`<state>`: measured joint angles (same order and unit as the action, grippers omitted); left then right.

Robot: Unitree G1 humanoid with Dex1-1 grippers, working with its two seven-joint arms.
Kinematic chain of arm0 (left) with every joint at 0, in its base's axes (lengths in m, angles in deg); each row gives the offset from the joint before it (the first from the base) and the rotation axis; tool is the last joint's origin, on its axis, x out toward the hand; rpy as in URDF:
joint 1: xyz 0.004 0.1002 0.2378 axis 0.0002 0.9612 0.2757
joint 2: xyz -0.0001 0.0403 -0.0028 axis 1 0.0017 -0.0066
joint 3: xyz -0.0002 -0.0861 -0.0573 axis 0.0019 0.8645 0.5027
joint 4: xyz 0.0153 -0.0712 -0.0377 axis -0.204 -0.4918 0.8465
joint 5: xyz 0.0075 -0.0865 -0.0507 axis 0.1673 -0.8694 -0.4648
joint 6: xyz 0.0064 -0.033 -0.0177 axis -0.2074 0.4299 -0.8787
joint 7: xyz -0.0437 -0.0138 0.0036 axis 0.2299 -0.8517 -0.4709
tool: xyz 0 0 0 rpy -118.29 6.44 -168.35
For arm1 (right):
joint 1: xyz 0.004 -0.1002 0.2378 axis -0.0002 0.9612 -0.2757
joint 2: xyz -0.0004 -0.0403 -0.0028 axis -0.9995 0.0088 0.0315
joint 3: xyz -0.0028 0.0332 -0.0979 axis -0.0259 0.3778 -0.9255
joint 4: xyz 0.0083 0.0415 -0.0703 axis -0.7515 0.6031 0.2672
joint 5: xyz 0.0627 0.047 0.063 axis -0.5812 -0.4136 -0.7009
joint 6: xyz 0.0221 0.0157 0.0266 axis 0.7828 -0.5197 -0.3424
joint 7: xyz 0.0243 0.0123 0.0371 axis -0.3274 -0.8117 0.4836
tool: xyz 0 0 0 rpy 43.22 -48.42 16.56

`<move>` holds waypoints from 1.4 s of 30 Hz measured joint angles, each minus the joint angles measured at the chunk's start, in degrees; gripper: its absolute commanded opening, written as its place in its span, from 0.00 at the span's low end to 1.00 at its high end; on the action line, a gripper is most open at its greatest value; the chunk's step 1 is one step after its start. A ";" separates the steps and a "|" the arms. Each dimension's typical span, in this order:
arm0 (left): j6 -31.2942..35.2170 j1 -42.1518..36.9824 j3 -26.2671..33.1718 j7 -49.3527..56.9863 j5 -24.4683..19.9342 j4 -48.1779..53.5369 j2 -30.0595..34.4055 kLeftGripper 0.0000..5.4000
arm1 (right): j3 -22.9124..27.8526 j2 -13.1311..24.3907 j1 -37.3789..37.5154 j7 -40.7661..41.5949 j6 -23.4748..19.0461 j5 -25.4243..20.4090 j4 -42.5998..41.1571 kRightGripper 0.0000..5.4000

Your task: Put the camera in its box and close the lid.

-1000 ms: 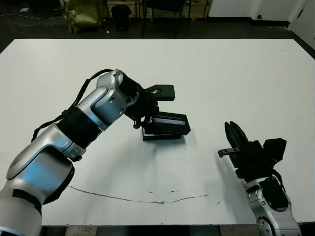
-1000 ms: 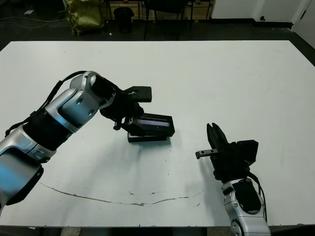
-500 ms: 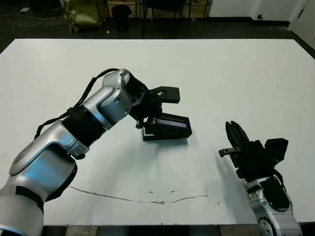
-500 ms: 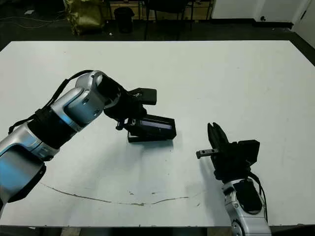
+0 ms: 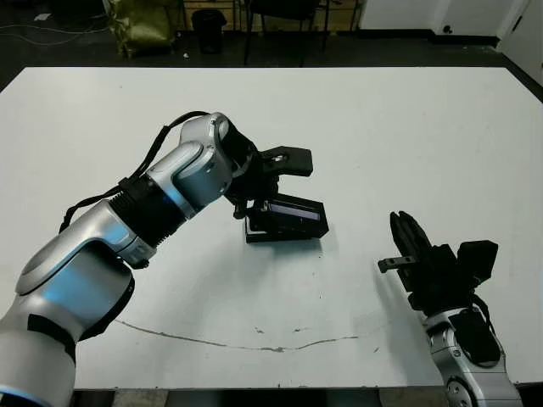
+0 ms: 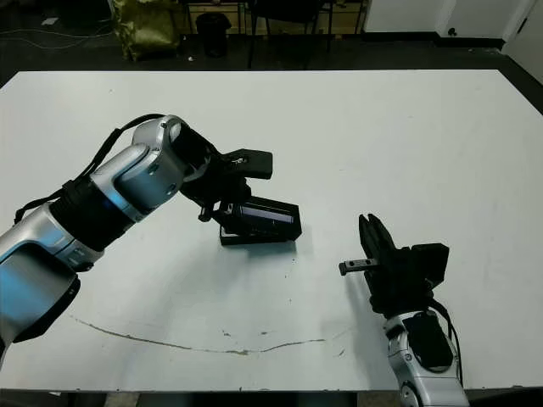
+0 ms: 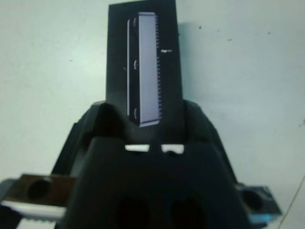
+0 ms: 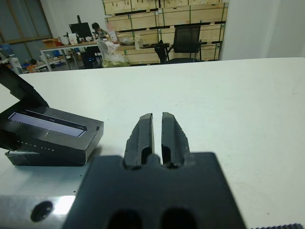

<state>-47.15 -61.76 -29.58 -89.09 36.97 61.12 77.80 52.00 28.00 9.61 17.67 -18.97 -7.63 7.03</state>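
One lid (image 5: pixel 293 214), one box (image 5: pixel 282 235), two tools, one table (image 5: pixel 407 136).

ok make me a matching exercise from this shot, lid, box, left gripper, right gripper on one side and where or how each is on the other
Things:
1. lid
2. box
3. left gripper
4. right gripper

Places or states:
A. on the table, under the tilted black cover
B. fingers together, away from everything, over the table's right side
C. at one end of the lid, holding it
D. silvery strip on top, resting askew, one end raised

Pairs: 1-D, 2-A, 3-C, 4-B
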 measured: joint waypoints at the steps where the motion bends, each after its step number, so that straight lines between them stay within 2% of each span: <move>1: -0.10 -0.10 0.01 -0.09 -0.02 -0.41 -0.04 0.45 | 0.00 0.00 0.01 0.00 0.00 0.00 0.01 0.00; 17: -1.93 -1.84 -0.09 -1.27 0.21 -9.44 -2.34 0.45 | -0.08 -0.35 0.26 0.19 1.14 0.07 0.77 0.00; 23: -4.96 -1.94 -0.35 -1.27 1.01 -9.89 -2.38 0.45 | -0.16 -0.46 0.28 0.17 1.42 0.27 0.90 0.00; 35: -5.44 -1.92 -0.28 -1.48 1.30 -9.95 -2.25 0.45 | -0.17 -0.56 0.48 0.23 1.53 0.52 0.90 0.00; 42: -4.81 -1.47 0.50 -2.05 1.27 -10.07 -2.00 0.45 | -0.12 -0.55 0.55 0.86 3.08 0.71 2.13 0.00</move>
<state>-51.96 -63.22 -29.08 -91.15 38.24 51.04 75.79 51.88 27.45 10.16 18.54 -15.89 -6.92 9.16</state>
